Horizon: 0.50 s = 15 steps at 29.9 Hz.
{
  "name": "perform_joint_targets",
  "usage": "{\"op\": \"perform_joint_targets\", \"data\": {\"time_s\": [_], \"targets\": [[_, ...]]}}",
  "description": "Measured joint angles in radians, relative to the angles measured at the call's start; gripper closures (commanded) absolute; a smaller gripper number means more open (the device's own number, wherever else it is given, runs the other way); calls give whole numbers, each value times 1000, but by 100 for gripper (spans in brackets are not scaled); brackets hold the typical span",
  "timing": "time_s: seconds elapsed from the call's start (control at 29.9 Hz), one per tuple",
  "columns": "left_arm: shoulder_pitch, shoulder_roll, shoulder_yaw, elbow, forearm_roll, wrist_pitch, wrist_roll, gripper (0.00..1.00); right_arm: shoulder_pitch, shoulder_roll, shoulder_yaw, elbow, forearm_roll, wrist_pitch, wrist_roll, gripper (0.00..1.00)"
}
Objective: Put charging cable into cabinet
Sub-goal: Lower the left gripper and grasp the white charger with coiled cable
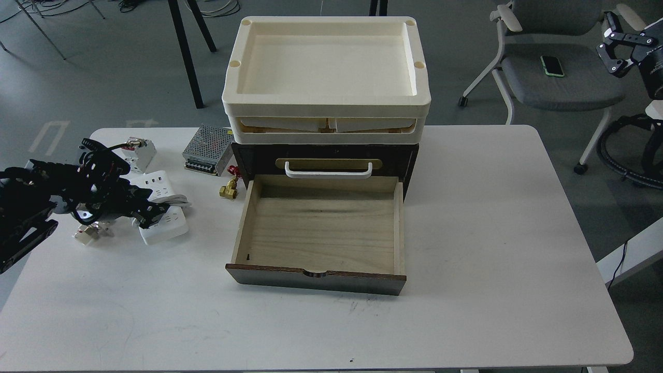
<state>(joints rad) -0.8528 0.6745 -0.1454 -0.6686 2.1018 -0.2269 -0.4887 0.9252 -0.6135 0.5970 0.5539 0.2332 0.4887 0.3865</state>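
Observation:
The charging cable (173, 226), a white power strip with its thick cord wrapped round the middle, lies on the table left of the cabinet. My left gripper (148, 213) hangs low over the strip's middle, covering part of it; it is dark and its fingers cannot be told apart. The cabinet (259, 155) is a dark brown box with cream trays (326, 111) stacked on top and a white handle (328, 171). Its pale wood drawer (316, 278) is pulled out toward me and is empty. My right gripper (617, 47) is raised at the far right, open and empty.
A white-and-red circuit breaker (142, 153) and a perforated metal power supply (207, 150) lie behind the strip. A brass fitting (228, 189) sits beside the drawer's left wall. A small metal fitting (85, 233) lies under my left arm. An office chair (559, 77) stands behind the table (492, 233).

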Motion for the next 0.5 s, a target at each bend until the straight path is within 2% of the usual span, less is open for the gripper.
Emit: {"op": "perform_joint_targets", "data": {"time_s": [0.1,0.17,0.5], "targets": [[5,0,4,-2,1,-2,0,89,-3,0,0,-1,-1,0,0,0],[6,0,9,-5,1,-2,0,92,-5,0,0,-2,-1,0,0,0],[-15,31,2,-63,-68,4,0,96,-15,-1,0,-2,-1,0,0,0]]}}
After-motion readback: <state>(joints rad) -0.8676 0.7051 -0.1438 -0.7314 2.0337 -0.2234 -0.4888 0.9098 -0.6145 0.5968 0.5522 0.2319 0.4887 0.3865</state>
